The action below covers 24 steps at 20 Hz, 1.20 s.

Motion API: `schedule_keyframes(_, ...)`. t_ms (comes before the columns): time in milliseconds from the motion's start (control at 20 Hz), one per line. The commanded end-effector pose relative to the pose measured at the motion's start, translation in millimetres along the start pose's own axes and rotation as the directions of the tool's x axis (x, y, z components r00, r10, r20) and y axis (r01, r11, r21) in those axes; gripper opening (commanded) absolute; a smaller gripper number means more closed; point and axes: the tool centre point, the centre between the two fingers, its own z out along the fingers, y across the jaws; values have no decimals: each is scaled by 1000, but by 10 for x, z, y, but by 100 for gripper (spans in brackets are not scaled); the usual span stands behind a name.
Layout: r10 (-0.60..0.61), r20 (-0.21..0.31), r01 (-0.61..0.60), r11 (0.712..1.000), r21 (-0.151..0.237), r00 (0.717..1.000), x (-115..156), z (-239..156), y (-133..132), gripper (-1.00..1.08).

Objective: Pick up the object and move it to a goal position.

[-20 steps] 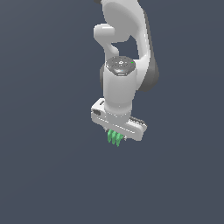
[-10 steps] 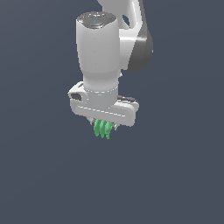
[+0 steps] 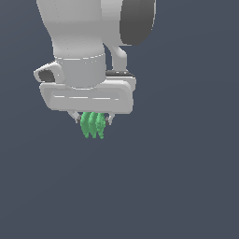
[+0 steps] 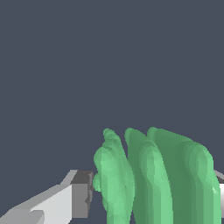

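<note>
We see the small bright green object of three ridged lobes (image 3: 93,125) (image 4: 153,179) hanging left of centre in the exterior frame, clamped between the fingers (image 4: 72,197) of the white robot gripper (image 3: 92,119), which is closed onto its sides. Plain dark grey-blue background (image 3: 186,177) surrounds it.

Exterior view: from above, near arm. Wrist view: closer (between jaws). Both share object (image 3: 93,125) (image 4: 153,175).
</note>
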Motion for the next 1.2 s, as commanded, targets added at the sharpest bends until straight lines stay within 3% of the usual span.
schedule_keyframes(0,-47,-11,47,999,7,999,85,-195,81,-100)
schedule_keyframes(550,-179,-45,181,983,27,983,368,-770,298,-100)
schedule_keyframes(1150,-218,-56,220,975,32,974,467,-943,357,-100)
